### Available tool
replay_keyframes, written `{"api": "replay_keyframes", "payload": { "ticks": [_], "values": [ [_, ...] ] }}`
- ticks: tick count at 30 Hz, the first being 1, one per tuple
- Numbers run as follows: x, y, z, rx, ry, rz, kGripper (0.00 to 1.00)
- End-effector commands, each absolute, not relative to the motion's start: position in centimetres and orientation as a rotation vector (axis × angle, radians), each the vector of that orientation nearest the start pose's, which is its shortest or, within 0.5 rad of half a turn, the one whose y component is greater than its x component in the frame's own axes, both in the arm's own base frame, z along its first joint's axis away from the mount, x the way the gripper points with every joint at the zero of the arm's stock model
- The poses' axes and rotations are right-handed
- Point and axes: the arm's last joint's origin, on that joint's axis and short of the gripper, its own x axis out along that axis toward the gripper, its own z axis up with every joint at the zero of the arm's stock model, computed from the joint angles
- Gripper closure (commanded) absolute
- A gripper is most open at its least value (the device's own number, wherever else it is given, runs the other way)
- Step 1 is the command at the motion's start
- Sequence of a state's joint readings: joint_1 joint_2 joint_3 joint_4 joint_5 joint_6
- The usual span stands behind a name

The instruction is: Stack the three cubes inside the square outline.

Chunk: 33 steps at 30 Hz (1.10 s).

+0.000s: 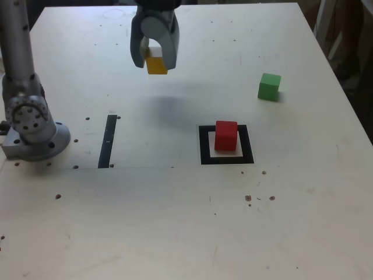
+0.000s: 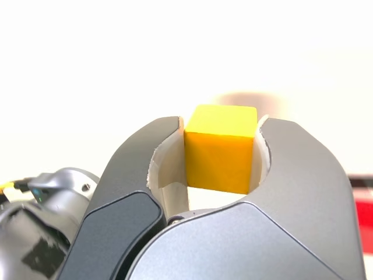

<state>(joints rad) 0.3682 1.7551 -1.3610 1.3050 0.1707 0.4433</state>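
My gripper (image 1: 155, 62) hangs above the table near its far edge, shut on the yellow cube (image 1: 156, 63). The wrist view shows that yellow cube (image 2: 220, 148) clamped between the two grey jaws, my gripper (image 2: 221, 131) closed around it. A shadow lies on the table below it. The red cube (image 1: 226, 135) stands upright inside the square outline (image 1: 204, 146), on its pale centre. The green cube (image 1: 269, 86) sits alone on the table toward the exterior view's right, farther back than the outline.
The arm's grey base (image 1: 32, 131) stands at the exterior view's left. A narrow black strip (image 1: 108, 141) lies on the table between the base and the outline. Small dark specks dot the pale tabletop (image 1: 175, 221).
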Motion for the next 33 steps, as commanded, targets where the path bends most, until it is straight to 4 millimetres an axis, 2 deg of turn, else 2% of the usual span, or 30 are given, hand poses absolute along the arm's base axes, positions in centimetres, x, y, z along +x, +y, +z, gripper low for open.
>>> {"api": "replay_keyframes", "payload": {
  "ticks": [1, 19, 33],
  "values": [
    [25.6, 9.7, 30.4, 0.167, 1.745, 0.012, 0.71],
    [30.5, 1.5, 32.9, 0.247, 1.71, -0.045, 0.71],
    [34.4, -1.4, 31.2, 0.276, 1.725, -0.093, 0.71]
  ]
}}
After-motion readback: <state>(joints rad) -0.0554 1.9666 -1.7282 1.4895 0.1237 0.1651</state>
